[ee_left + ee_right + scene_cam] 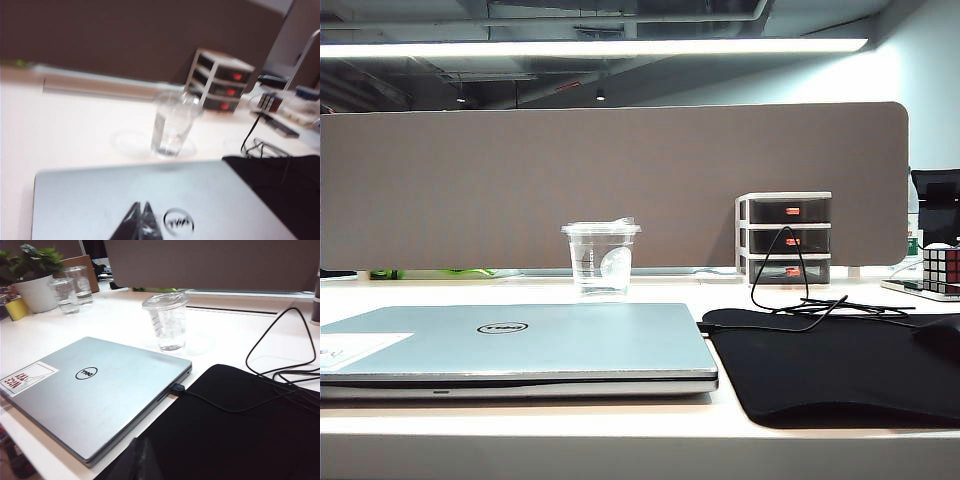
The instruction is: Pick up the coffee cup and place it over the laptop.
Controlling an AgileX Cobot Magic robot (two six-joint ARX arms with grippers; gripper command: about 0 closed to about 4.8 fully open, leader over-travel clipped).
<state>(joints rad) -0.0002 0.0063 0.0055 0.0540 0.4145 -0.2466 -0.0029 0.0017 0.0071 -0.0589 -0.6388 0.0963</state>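
**Inspector:** Left wrist view shows the left gripper (141, 220) held up above table height, short of the laptop (100, 200), jaws pressed together to a point, holding nothing. The right gripper (140, 460) appears only as a dark tip at the near edge, over where the laptop meets the black mat (240, 435); I cannot tell how its jaws stand.

**Assistant:** And the step in hand?

**Inspector:** Judged as the very start: the left arm has just begun to move. The coffee cup (601, 258) stands upright on the worktop (520, 290), just beyond the laptop's far edge, touched by neither gripper. Neither arm shows in the exterior view.

**Assistant:** What does the next move call for?

**Inspector:** One gripper must spread its jaws, pass over the lid and close on the tapered side; thin clear plastic likely wants a light squeeze.

**Assistant:** Obstructions?

**Inspector:** A black cable (790, 290) loops up right of the cup, before the drawer unit (785, 238). Two more cups (70, 287) and a potted plant (32, 277) stand far left, well apart. The laptop lid is bare apart from its sticker (27, 377).
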